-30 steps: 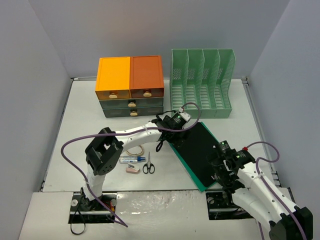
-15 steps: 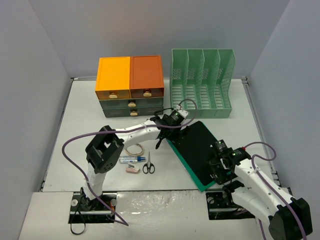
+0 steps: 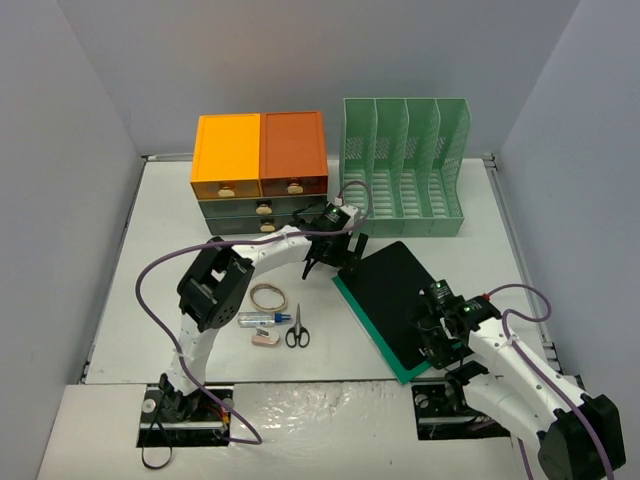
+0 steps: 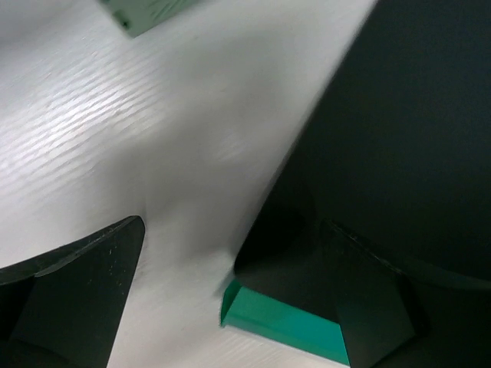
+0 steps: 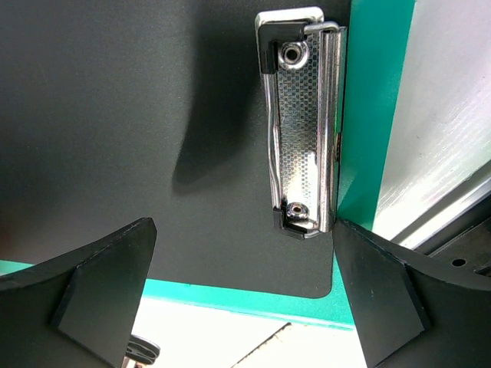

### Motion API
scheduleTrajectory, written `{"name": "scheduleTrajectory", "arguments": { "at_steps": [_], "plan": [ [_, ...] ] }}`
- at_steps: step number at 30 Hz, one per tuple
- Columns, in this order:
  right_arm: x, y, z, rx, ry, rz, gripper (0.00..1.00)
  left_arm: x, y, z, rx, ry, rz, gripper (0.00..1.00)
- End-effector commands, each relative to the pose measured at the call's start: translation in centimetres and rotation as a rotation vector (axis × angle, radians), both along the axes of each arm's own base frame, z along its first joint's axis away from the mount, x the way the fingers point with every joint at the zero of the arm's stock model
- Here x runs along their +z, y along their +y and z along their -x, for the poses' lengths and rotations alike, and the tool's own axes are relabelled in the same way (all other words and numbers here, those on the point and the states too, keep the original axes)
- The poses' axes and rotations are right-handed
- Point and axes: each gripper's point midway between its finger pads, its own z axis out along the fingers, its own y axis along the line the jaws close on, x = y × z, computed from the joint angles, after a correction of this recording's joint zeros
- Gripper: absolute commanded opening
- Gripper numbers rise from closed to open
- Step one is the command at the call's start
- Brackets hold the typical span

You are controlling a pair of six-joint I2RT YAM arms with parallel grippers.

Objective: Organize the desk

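Left hand is wide open and holds nothing. It straddles the far corner of the flat black rectangular clipboard, one finger over the board and the other over bare counter. Right hand is also wide open and empty, hovering over the clipboard's near end, just beside the shiny chrome spring clip. The clipboard lies on a thin teal-green plastic folder, which shows only along its edges.

The broad matte off-white counter lies under everything, with the stack at its near right.

Risks:
- Either hand could pinch just the black board and leave the folder behind, since the two layers are loose.
- The smooth clip could slip out of a squeeze.
- Uneven lifting by the two hands could twist the stack, or skid it off the near edge close by.
- A low sweep by the left arm could knock the black-handled scissors or the tan rubber ring nearby.

The green slotted file rack stands close behind the clipboard.
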Motion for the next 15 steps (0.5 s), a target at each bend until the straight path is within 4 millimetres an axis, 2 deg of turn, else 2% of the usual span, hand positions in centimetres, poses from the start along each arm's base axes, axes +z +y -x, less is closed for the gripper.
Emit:
{"name": "scheduleTrajectory", "arguments": {
  "at_steps": [1, 9, 15],
  "plan": [
    [0.3, -0.2, -0.2, -0.001, 0.01, 0.028, 0.97, 4.4, -3.9, -0.8, -0.065, -0.029, 0.193, 0.97],
    [0.1, -0.4, -0.4, 0.003, 0.014, 0.046, 0.97, 3.9, -4.2, 0.6, -0.1, 0.025, 0.223, 0.9],
    [0.6, -0.1, -1.6, 0.015, -0.013, 0.055, 0.96, 3.1, -3.9, 1.7, -0.1, 0.077, 0.22, 0.86]
  ]
}}
